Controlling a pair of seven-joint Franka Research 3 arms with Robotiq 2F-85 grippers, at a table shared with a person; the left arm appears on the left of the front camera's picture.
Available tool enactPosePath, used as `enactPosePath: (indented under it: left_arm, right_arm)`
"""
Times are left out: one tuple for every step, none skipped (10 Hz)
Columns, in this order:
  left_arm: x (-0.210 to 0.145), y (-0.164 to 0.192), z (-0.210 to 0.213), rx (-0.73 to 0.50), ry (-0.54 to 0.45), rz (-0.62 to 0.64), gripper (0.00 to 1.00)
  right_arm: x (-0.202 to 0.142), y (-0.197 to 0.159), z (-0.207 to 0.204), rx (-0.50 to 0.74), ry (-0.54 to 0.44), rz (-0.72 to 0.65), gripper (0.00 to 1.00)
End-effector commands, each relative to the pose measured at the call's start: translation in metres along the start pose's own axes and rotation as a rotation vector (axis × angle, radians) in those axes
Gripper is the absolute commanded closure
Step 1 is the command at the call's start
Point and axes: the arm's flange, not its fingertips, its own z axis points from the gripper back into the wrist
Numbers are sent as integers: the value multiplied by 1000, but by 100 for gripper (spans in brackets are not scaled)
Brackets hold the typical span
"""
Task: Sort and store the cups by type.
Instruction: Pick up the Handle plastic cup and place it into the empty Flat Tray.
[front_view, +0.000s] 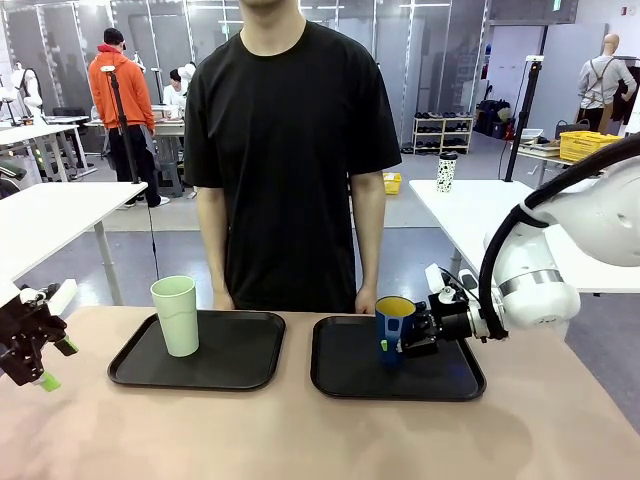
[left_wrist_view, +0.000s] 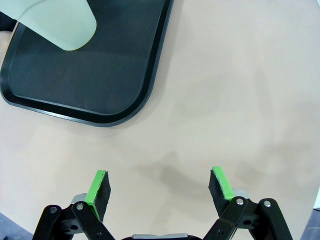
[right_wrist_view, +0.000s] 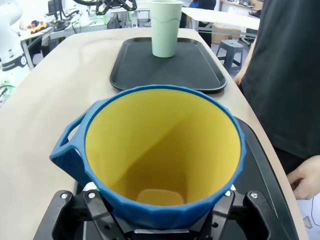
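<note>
Blue mug (front_view: 394, 322), yellow inside, sits pinched between the right gripper's (front_view: 408, 341) jaws over the right tray (front_view: 345, 378). Left gripper (left_wrist_view: 159, 188) jaws are spread above bare worktop (left_wrist_view: 240, 100); the green tumbler (left_wrist_view: 57, 21) stands beyond them on the left tray (left_wrist_view: 85, 80).

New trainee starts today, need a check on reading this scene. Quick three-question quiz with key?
1. True or false: the green tumbler stands upright on the left tray.
2. Which robot hand grips the blue mug? A) left hand B) right hand C) neither
3. Fill in: the left hand hangs open over the bare ____.

Key:
1. True.
2. B: the right hand is shut on the mug, over the right tray.
3. Table, beside the left tray.
</note>
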Motion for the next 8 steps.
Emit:
enactPosePath:
  left_arm:
    - [-1,-1,0,-9,-5,-17,0]
    - [-1,-1,0,-9,-5,-17,0]
    - [-1,-1,0,-9,-5,-17,0]
    - [-1,-1,0,-9,-5,-17,0]
    - [-1,-1,0,-9,-5,-17,0]
    - [-1,-1,0,-9,-5,-17,0]
    - [-1,-1,0,-9,-5,-17,0]
    - [-1,-1,0,-9,-5,-17,0]
  right_arm:
    - [-6,-8,-5,-39,-38,10,28]
    - [-9,-9,-5,-39,-43,1,28]
    - [-13,-11,-5,-49,-38,5,28]
    - [-16,-11,-5,-58,-27,1,28]
    - [-21,-12,-5,-65,-21,-7,28]
    - [-24,-12,-5,-65,-31,-17,28]
    - [-27,-13,-6,-65,-36,-27,28]
    - [-29,-13,-7,-63,-32,-36,28]
